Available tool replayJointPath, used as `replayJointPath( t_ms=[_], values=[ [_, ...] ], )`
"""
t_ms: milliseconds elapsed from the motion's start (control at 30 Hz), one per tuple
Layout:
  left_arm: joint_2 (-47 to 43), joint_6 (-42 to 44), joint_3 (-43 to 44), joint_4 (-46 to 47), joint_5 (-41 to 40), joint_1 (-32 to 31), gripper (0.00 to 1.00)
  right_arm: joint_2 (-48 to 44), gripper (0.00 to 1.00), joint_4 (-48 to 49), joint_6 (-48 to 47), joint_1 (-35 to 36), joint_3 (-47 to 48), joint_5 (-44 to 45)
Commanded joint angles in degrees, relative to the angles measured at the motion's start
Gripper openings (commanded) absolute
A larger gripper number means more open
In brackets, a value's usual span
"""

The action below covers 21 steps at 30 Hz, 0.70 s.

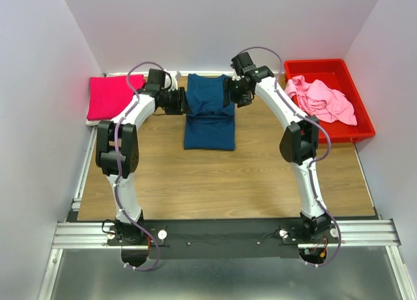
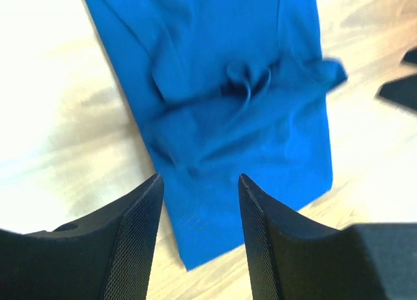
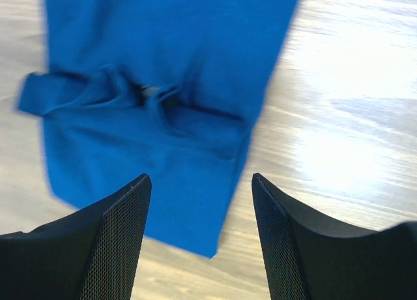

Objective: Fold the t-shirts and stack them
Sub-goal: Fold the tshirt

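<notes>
over navy t-shirt, left gripper, right gripper facing inward, both spread

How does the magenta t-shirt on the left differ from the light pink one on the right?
The magenta t-shirt is folded into a flat, neat rectangle, while the light pink t-shirt is a crumpled, unfolded heap. The magenta one lies out in the open at the far left, and the pink one sits inside the red bin. The magenta is deep and saturated, the pink pale. Both are plain, with no print showing.
</notes>
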Motion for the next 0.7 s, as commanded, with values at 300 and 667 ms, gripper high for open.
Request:
replayJointPath(
  t_ms=[300,667],
  values=[
    [-10.16,2.17,-20.49,9.58,3.24,-5.35,0.56,-0.74,0.70,4.03,-1.98,4.98,-6.52,-13.34],
    [-9.20,2.25,-25.95,12.75,0.07,-8.87,0.56,4.79,0.70,5.35,-1.28,5.51,-5.47,-11.59]
  ],
)
